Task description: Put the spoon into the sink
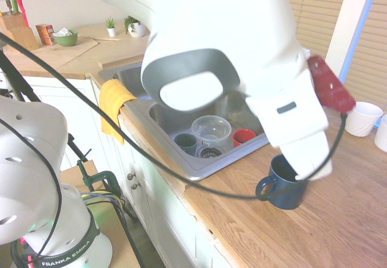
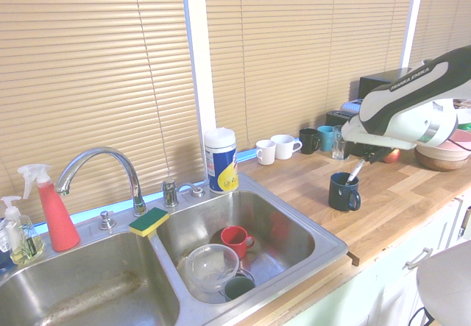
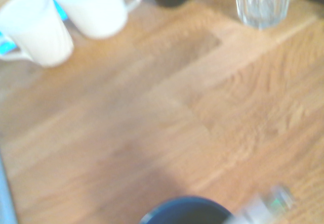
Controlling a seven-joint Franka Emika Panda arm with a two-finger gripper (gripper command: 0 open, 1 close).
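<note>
The spoon (image 2: 356, 170) stands in a dark blue mug (image 2: 344, 192) on the wooden counter, its slim silver handle leaning up out of the rim toward the right. My gripper (image 2: 366, 154) hovers just above the handle's top end with its jaws open, holding nothing. In the first exterior view the mug (image 1: 284, 181) sits right of the sink (image 1: 175, 120), and my hand hides the spoon. The wrist view shows the mug's rim (image 3: 185, 211) and a blurred spoon handle (image 3: 260, 209). The sink (image 2: 294, 230) lies left of the mug.
The sink's near basin holds a red cup (image 2: 235, 238), a clear bowl (image 2: 210, 263) and a dark cup (image 2: 239, 287). White mugs (image 2: 281, 146), dark mugs and a glass (image 2: 338, 143) line the window. A wipes tub (image 2: 220, 160) and a sponge (image 2: 149, 221) sit by the faucet (image 2: 99, 165).
</note>
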